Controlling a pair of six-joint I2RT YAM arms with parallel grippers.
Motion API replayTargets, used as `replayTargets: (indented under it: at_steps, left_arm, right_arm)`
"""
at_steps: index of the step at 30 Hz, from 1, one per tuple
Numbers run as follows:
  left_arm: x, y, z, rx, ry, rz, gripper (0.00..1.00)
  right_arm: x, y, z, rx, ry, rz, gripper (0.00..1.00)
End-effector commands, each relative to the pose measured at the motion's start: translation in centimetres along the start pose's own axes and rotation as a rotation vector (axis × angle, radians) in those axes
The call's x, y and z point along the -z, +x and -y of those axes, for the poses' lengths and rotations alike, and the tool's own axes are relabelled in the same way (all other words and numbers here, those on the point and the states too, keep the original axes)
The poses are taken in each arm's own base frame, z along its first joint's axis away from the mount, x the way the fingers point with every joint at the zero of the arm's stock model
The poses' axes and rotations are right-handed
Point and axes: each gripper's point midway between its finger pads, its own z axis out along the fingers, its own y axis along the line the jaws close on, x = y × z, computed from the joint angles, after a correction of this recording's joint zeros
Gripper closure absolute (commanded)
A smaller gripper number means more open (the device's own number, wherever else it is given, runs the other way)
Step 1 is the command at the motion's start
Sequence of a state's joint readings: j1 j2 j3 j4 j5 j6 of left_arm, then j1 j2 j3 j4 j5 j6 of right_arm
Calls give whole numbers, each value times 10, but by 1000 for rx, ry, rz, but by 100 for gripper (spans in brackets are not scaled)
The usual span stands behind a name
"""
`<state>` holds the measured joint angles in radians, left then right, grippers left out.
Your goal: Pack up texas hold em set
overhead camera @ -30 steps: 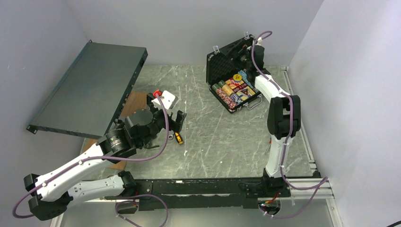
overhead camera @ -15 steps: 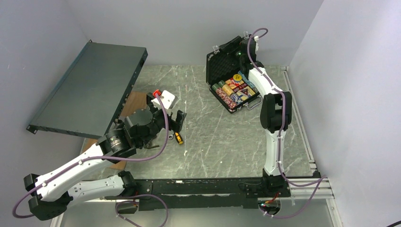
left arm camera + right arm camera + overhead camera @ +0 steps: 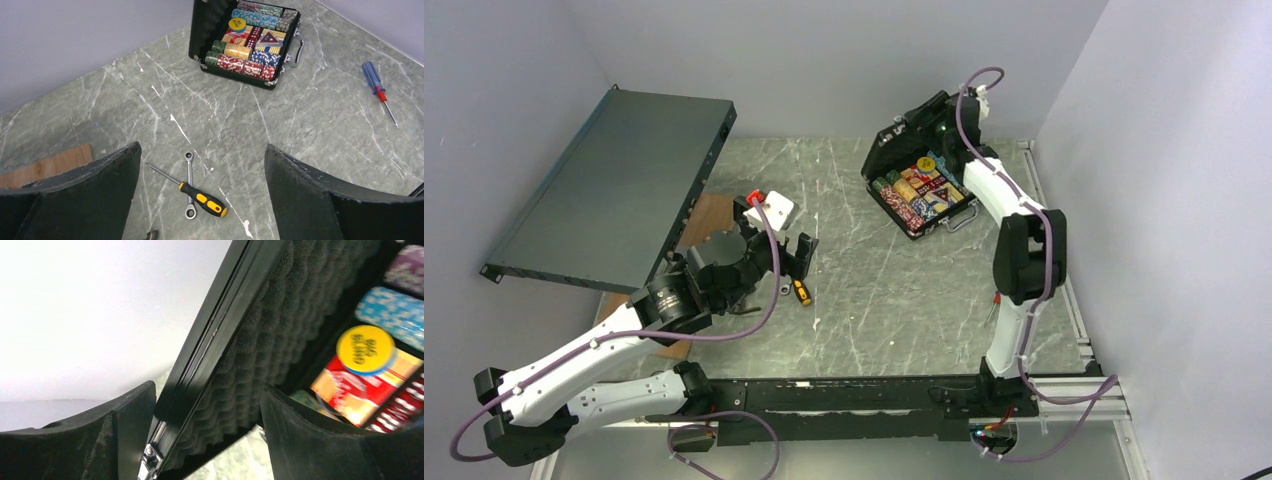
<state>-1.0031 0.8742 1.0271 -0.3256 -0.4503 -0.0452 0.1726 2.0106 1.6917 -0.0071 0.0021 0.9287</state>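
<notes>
The texas hold em set is a small black briefcase (image 3: 921,200) (image 3: 250,45) at the table's far right. Rows of coloured chips (image 3: 240,52), a card deck and a yellow button (image 3: 365,350) lie inside it. Its foam-lined lid (image 3: 892,150) (image 3: 280,315) leans partway down over the tray. My right gripper (image 3: 927,112) (image 3: 207,386) straddles the lid's top edge, one finger outside by the silver latch (image 3: 150,460) and one on the foam side, with the jaws still apart. My left gripper (image 3: 776,228) (image 3: 202,146) hovers wide open and empty above the table's left middle.
A yellow-handled screwdriver (image 3: 200,197) lies across a wrench (image 3: 189,185) below the left gripper. A blue screwdriver (image 3: 377,87) lies to the right of the case. A large dark-grey panel (image 3: 614,190) leans at the far left over a wooden board (image 3: 709,215).
The briefcase lid has swung from upright down toward the tray, the right gripper moving with it and its jaws narrowing. The left arm has not moved.
</notes>
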Motion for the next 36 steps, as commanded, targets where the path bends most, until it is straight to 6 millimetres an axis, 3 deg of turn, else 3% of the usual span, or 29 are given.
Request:
replayTargets:
  at_steps: [1, 7, 15, 20, 26, 32, 36]
  left_arm:
    - [1, -13, 3, 26, 10, 35, 6]
    - [-2, -11, 6, 24, 22, 21, 6]
    - [-5, -8, 8, 17, 24, 3, 5]
    - [-7, -5, 10, 14, 30, -11, 5]
    - [-9, -3, 12, 12, 34, -17, 5]
    - [-22, 13, 33, 7, 108, -69, 1]
    - [-46, 46, 64, -50, 222, -146, 1]
  right_arm:
    - [27, 21, 66, 117, 143, -89, 22]
    - [56, 21, 83, 76, 103, -133, 10]
    - [85, 26, 102, 108, 113, -134, 6]
    - [101, 32, 142, 214, 269, -166, 4]
    - [147, 28, 199, 409, 501, -136, 2]
    - [178, 13, 210, 467, 555, -34, 2]
    - [184, -2, 213, 453, 580, 44, 3]
